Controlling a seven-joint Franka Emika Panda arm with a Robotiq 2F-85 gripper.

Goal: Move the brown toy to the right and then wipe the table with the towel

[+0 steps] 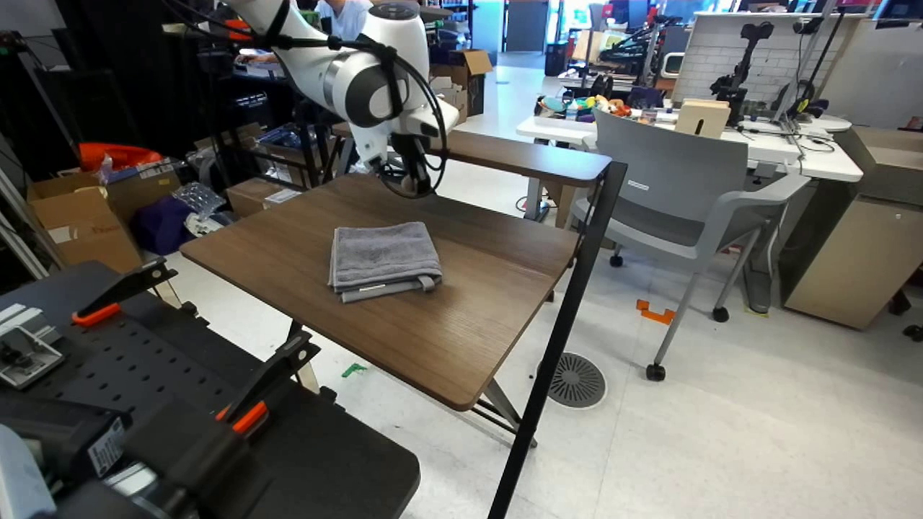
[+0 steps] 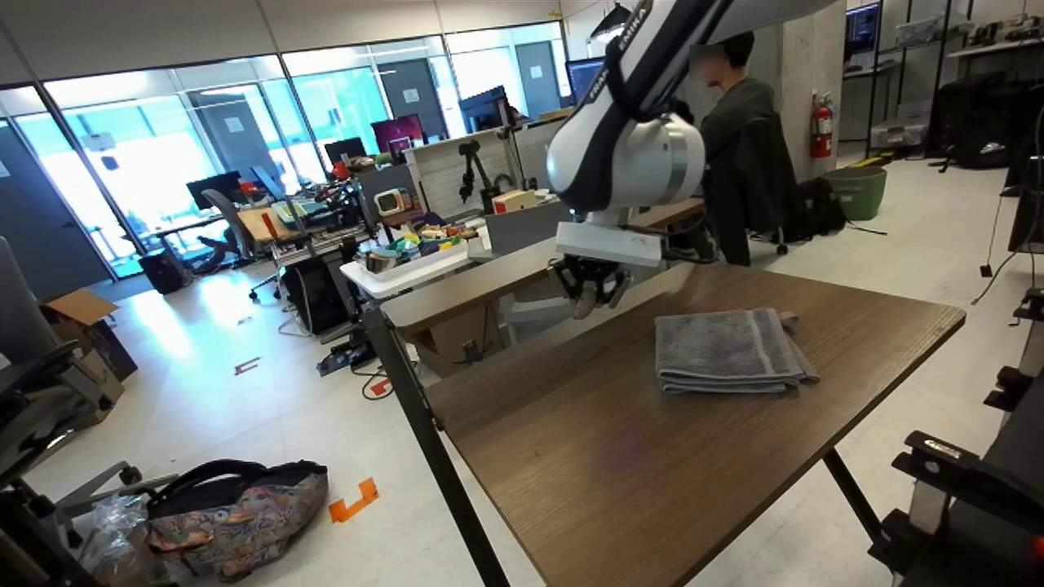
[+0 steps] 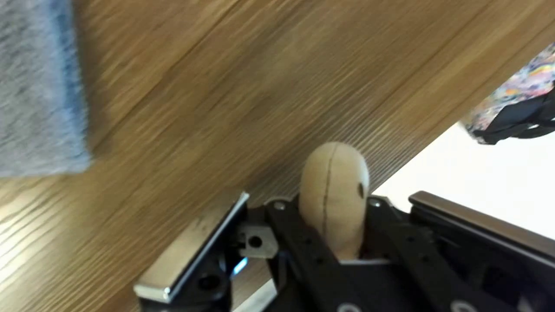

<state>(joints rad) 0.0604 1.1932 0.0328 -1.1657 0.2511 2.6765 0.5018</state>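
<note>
The brown toy (image 3: 334, 190) is a rounded tan lump with a seam line and a dark spot. My gripper (image 3: 331, 203) is shut on it, with the toy's rounded end sticking out past the fingers. In an exterior view the gripper (image 2: 589, 281) holds the toy (image 2: 585, 303) in the air near the table's far long edge. The folded grey towel (image 1: 386, 256) lies flat on the dark brown table (image 1: 497, 277), apart from the gripper. The towel also shows in an exterior view (image 2: 726, 350) and at the left of the wrist view (image 3: 37, 95).
A black post (image 1: 562, 331) stands at a table corner. A narrow brown desk (image 1: 519, 151) and a grey chair (image 1: 670, 187) stand beyond the table. A black-topped bench (image 1: 332, 447) with clamps stands near the opposite long side. A patterned bag (image 2: 245, 514) lies on the floor.
</note>
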